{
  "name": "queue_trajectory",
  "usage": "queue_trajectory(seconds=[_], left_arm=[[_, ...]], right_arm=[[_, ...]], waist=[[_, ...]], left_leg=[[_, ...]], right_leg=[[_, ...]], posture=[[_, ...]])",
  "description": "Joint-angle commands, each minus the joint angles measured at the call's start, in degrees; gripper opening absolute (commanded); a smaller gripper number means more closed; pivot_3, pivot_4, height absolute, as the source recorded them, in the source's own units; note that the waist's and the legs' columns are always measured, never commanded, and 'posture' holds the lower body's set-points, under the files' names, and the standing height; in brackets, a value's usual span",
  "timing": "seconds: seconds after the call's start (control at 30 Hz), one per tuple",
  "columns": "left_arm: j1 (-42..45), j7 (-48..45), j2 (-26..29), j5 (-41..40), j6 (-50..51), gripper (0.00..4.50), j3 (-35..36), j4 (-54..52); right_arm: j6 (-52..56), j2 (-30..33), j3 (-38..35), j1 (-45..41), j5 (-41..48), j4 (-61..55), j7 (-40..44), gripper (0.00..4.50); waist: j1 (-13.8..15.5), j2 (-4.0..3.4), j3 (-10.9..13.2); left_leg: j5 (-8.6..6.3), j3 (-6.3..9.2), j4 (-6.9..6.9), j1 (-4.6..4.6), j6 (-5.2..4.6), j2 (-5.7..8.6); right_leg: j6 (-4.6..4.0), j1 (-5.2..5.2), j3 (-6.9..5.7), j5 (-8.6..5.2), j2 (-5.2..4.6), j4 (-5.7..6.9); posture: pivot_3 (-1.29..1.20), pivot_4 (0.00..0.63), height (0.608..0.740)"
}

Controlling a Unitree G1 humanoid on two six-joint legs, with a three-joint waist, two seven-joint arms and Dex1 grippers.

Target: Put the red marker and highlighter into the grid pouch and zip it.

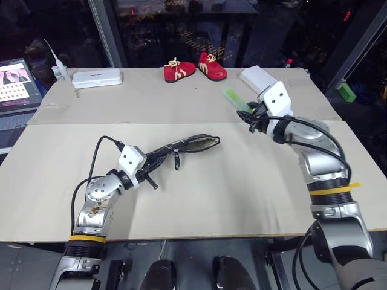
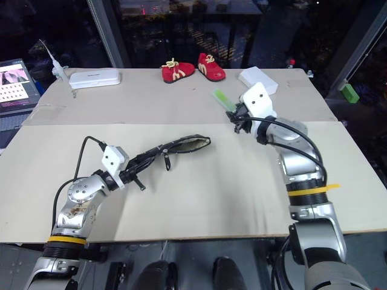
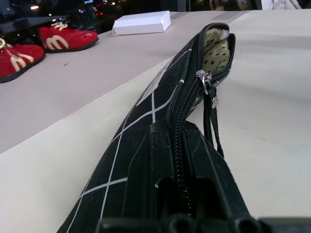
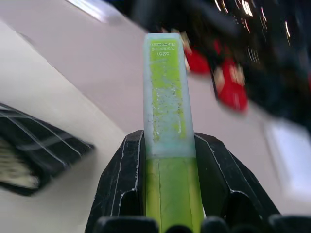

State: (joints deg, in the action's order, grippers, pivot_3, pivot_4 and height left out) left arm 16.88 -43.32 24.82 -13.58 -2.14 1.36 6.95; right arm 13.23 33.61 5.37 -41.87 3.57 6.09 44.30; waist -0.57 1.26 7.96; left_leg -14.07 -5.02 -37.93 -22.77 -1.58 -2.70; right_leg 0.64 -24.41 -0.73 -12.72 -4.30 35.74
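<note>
Your two arms sit closest to the head camera, low in the frame, over the pale cardboard-covered table (image 1: 199, 199) that spreads across most of the view.

You have the grid pouch (image 1: 181, 148) pinched at its near end in the left gripper (image 1: 147, 171), fingers closed tight on the fabric, holding it edge-up with the zip on top. Its long axis runs away from that hand toward the middle of the table. The far end gapes, showing a pale dotted lining, and the zipper pull cord (image 3: 210, 114) hangs partway along the track, so the mouth is only open beyond it.

Your right gripper (image 1: 250, 112) is raised above the far right part of the table, clamped on the lower part of the highlighter (image 4: 165, 97); the fingers (image 4: 121, 179) are partly closed with the green stick wedged between them. It juts straight out past the tips, pointing away and toward the left.

What matters for the coming move, as I judge it: the open mouth lies to the left of and nearer than the highlighter's tip, well apart from it. The right arm is the one to close that gap, and the stick's long axis will need lining up with the pouch's.

I can't pick out the red marker, so it may already be inside.

Beyond lie red shoes (image 1: 195, 67) and white boxes (image 1: 97, 78).
</note>
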Motion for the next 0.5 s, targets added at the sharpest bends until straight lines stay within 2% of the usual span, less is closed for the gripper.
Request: queue_trajectory(seconds=[0.03,0.13,0.5], left_arm=[[0.4,0.3,0.2,-0.7,0.0,0.0,0.9,-1.9],[0.4,0.3,0.1,-0.7,0.0,0.0,0.9,-1.8],[0.4,0.3,-0.3,-0.6,-0.3,0.0,0.6,-1.8]], right_arm=[[-7.7,5.1,4.1,4.2,-1.1,-4.8,9.6,1.06],[-10.4,7.2,6.0,5.6,-2.0,-5.9,12.4,1.06],[-12.0,3.5,8.7,3.0,-7.1,-2.8,10.3,1.06]], waist=[[0.1,0.0,0.0],[0.0,0.01,0.0],[-0.1,0.01,0.0]], left_leg=[[0.0,-0.02,0.0,0.03,0.0,-0.01],[0.0,-0.01,-0.04,0.04,-0.01,0.04],[0.01,-0.01,-0.05,0.22,0.0,0.01]], right_leg=[[0.02,0.06,-0.02,-0.01,-0.02,-0.02],[0.05,0.05,0.08,0.01,-0.08,-0.03],[0.02,0.08,0.16,0.0,0.04,0.08]], posture=[[0.0,0.15,0.74],[0.0,0.15,0.74],[0.0,0.15,0.74]])
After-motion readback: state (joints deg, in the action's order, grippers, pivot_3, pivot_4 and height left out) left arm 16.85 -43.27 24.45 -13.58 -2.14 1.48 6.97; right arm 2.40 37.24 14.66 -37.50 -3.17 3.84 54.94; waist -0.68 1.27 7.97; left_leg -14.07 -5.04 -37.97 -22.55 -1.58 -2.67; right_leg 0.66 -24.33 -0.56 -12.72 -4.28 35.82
